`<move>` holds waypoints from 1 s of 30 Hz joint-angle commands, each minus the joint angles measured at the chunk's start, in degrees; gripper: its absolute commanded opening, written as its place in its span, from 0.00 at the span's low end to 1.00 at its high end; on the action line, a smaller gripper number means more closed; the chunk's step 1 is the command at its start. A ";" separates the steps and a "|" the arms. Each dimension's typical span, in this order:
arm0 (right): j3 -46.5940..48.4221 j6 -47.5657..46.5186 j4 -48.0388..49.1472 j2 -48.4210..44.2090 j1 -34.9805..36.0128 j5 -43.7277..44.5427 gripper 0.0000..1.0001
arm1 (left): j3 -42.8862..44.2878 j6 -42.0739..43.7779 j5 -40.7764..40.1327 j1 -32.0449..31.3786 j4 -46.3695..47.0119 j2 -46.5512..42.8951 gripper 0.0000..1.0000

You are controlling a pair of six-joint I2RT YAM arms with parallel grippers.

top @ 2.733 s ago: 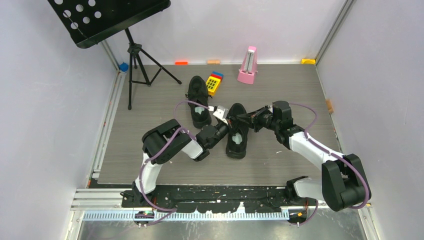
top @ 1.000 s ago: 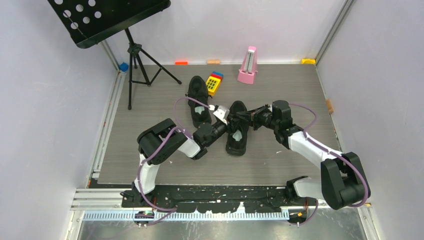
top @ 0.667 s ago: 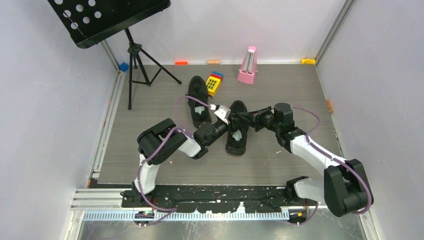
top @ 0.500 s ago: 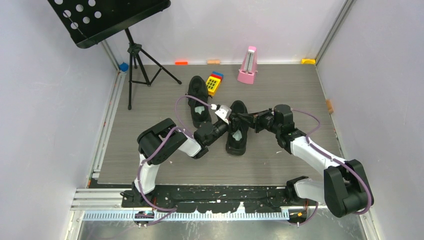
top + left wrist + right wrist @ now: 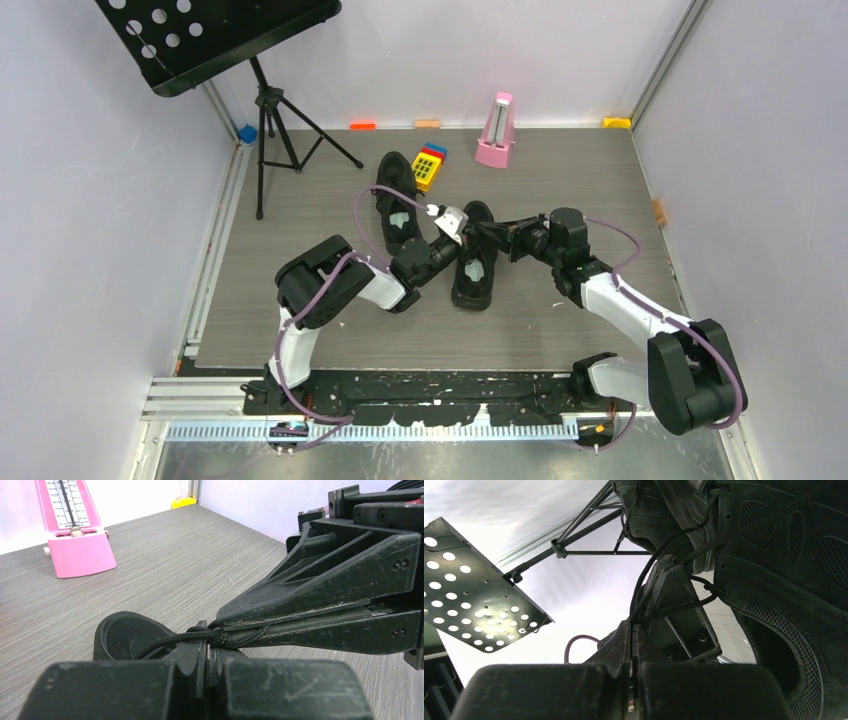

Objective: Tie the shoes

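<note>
Top external view, left to right. Music stand (image 5: pixel 215 35) stands at the far left corner of the table (image 5: pixel 300 215). Two black shoes lie flat near the table's middle. The left-hand shoe (image 5: pixel 395 200) lies lengthwise, with a yellow toy keypad (image 5: pixel 428 166) just beside its far end. It is touched by neither arm.

The left gripper (image 5: pixel 461 227) reaches in from the left over the far half of the right-hand shoe (image 5: pixel 474 275). The right gripper (image 5: pixel 479 235) reaches in from the right, and the two tips meet there, almost touching. A pink metronome (image 5: pixel 495 130) stands upright near the back wall, well apart from both shoes.

Left wrist view: the left gripper's fingers are pressed together, with the thin black lace (image 5: pixel 200 635) caught at their tips. The lace runs straight across into the right gripper's tip, whose fingers are also closed flat on it.

Right wrist view: the right fingers are closed with the lace leading up from between them. A strand also crosses the left gripper's side. The right-hand shoe fills the right of this view.
</note>
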 commanded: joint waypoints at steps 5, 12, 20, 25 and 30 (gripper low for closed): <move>-0.44 -0.31 0.40 0.36 0.36 -1.76 0.00 | 0.65 1.88 -1.25 0.80 4.18 -1.96 0.00; 3.58 -6.18 -0.28 3.98 -0.10 -2.22 0.00 | -1.58 2.20 -0.86 0.88 -11.56 -9.49 0.00; 9.01 -17.26 -5.05 8.88 -0.20 -4.47 0.00 | 6.94 2.79 3.84 0.97 -46.40 -16.40 0.00; 9.43 -22.37 -7.05 9.63 -0.42 -3.13 0.00 | 12.89 2.19 8.44 1.21 -59.96 -16.19 0.00; 11.72 -28.15 -11.58 9.84 -0.71 -2.32 0.00 | 21.55 1.82 12.21 1.67 -75.50 -14.26 0.00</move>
